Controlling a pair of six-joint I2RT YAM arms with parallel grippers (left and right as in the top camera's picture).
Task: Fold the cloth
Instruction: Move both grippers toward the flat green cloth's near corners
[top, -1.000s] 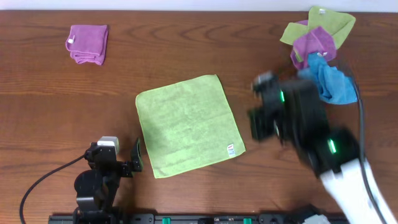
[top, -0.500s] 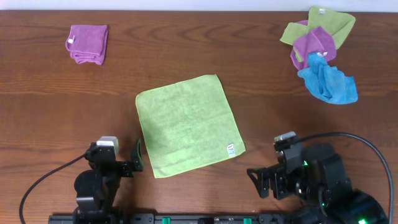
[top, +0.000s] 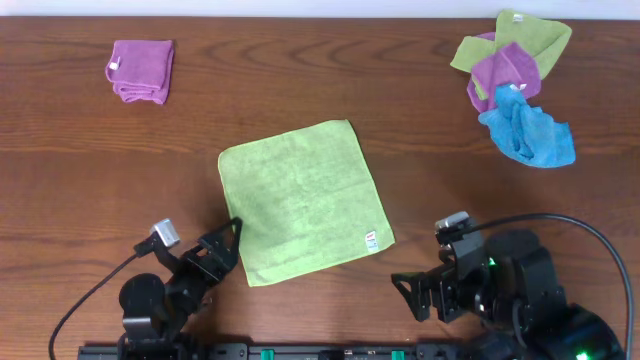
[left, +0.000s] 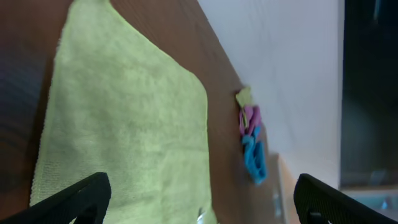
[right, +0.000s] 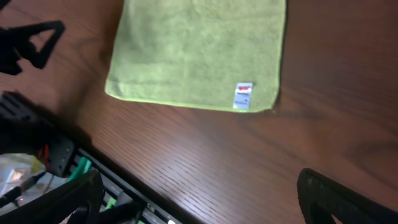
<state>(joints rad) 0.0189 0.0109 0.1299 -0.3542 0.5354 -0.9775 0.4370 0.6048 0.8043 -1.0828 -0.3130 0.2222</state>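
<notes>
Cloth (top: 300, 200) lies flat in the middle of the counter (top: 90, 190). It looks soft, light and floppy, so I'd pinch the near corners, one by the white tag (top: 371, 240). Left gripper (top: 222, 250) and right gripper (top: 410, 293) sit near those corners, jaws spread wide, holding nothing.

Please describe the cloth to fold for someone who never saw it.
Look at the middle of the table. The cloth lies flat there, a lime-green square with a white corner tag. The other green cloth is bunched in a pile.
</notes>
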